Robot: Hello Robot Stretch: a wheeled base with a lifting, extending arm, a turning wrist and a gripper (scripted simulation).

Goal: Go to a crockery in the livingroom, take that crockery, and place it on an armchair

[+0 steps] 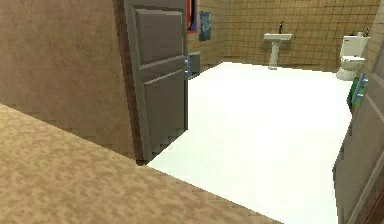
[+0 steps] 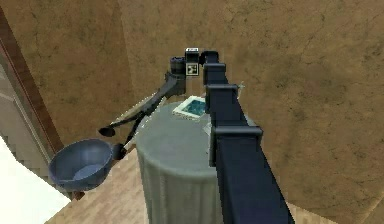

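From where I stand, the gripper holds a blue-grey bowl at the end of its thin fingers. How they sit on the rim I cannot tell, since their tips are small dark knobs against it. The bowl hangs clear of the floor, just beside the grey bin, off its side toward the arm side view's left and lower than the bin's lid. The dark arm runs over the bin's top and hides the lid's right part. The two white squares are markings on the top of the dark arm. On the lid, at its far edge, lies a small flat teal-and-white thing, half tucked behind the arm and too small to name. The bin's base is cut off by the picture's bottom edge. Well left of the bin a slanting door frame is cropped at the edge, with a wedge of white floor below it. Looking ahead, a grey panelled door stands ajar and hides the room's near corner. Past it, white floor runs to a tiled wall with a pedestal sink and a toilet, the latter wholly in view near the right edge. A teal shape at that edge is too cropped to identify, as is the red strip peeking above the door beside a small wall picture.
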